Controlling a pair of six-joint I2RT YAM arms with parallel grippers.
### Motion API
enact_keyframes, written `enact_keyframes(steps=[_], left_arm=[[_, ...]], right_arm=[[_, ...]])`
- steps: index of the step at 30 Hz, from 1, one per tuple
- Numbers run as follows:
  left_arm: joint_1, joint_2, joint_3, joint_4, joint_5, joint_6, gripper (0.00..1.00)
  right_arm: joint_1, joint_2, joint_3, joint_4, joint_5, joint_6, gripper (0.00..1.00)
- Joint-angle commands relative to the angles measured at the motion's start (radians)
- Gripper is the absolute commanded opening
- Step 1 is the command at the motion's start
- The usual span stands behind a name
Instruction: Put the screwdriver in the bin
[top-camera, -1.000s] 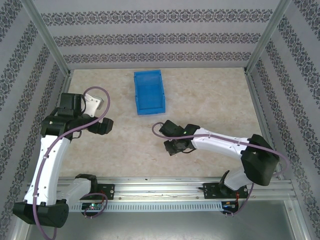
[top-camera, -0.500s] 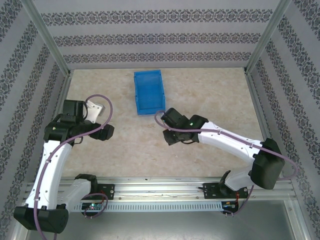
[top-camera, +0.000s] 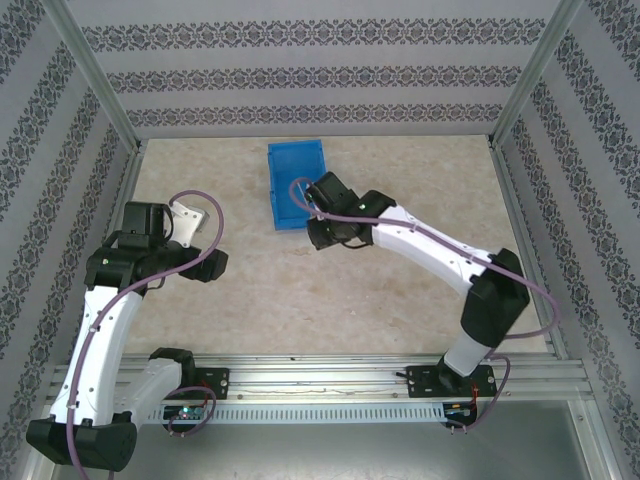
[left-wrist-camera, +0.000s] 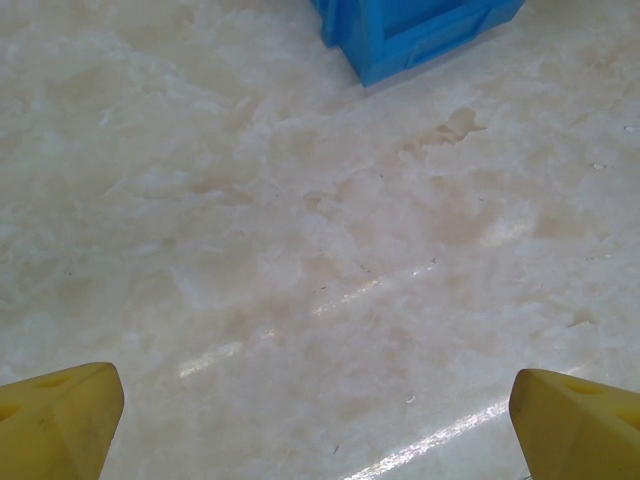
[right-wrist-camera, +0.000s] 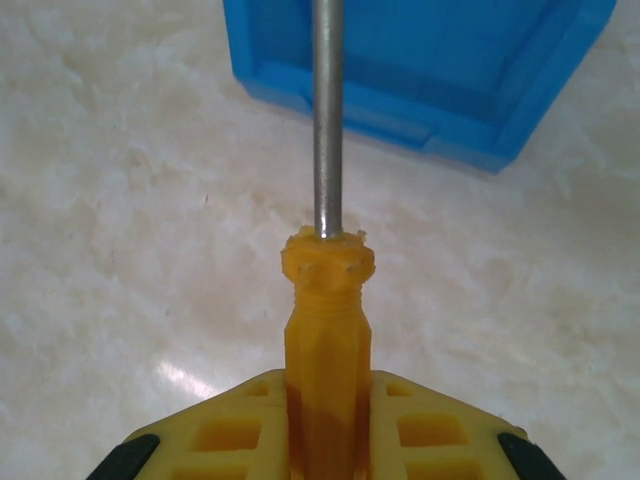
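The screwdriver (right-wrist-camera: 328, 320) has an orange-yellow handle and a thin grey shaft. My right gripper (right-wrist-camera: 328, 410) is shut on its handle, with the shaft pointing ahead over the near wall of the bright blue bin (right-wrist-camera: 420, 60). From above, the bin (top-camera: 295, 165) stands at the back middle of the table, and the right gripper (top-camera: 318, 222) hangs at its near right corner. My left gripper (top-camera: 190, 218) sits at the left of the table; its yellow fingertips (left-wrist-camera: 60, 415) stand wide apart over bare table, so it is open. A corner of the bin (left-wrist-camera: 400, 35) shows ahead of it.
The table (top-camera: 400, 200) is a pale marbled surface walled by patterned panels and metal frame posts (top-camera: 95, 80). A rail (top-camera: 320, 380) with the arm bases runs along the near edge.
My right arm has swung away from the near middle toward the bin, carrying the screwdriver up to its near edge. The left arm has settled slightly lower on the left.
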Motion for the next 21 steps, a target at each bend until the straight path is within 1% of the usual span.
enact_keyframes(steps=[1, 11, 16, 21], left_arm=[[-0.009, -0.004, 0.007, -0.001, 0.027, 0.04, 0.99], [-0.008, -0.02, 0.015, -0.02, 0.032, 0.089, 0.99], [-0.009, -0.035, 0.013, -0.035, 0.049, 0.092, 0.99], [-0.009, -0.048, 0.008, -0.045, 0.052, 0.091, 0.99]], right_arm=[[-0.032, 0.096, 0.124, 0.005, -0.014, -0.035, 0.17], [-0.1, 0.459, 0.547, -0.047, -0.024, -0.037, 0.18], [-0.11, 0.587, 0.679, -0.053, -0.019, -0.02, 0.18], [-0.113, 0.67, 0.747, -0.049, -0.027, 0.008, 0.18]])
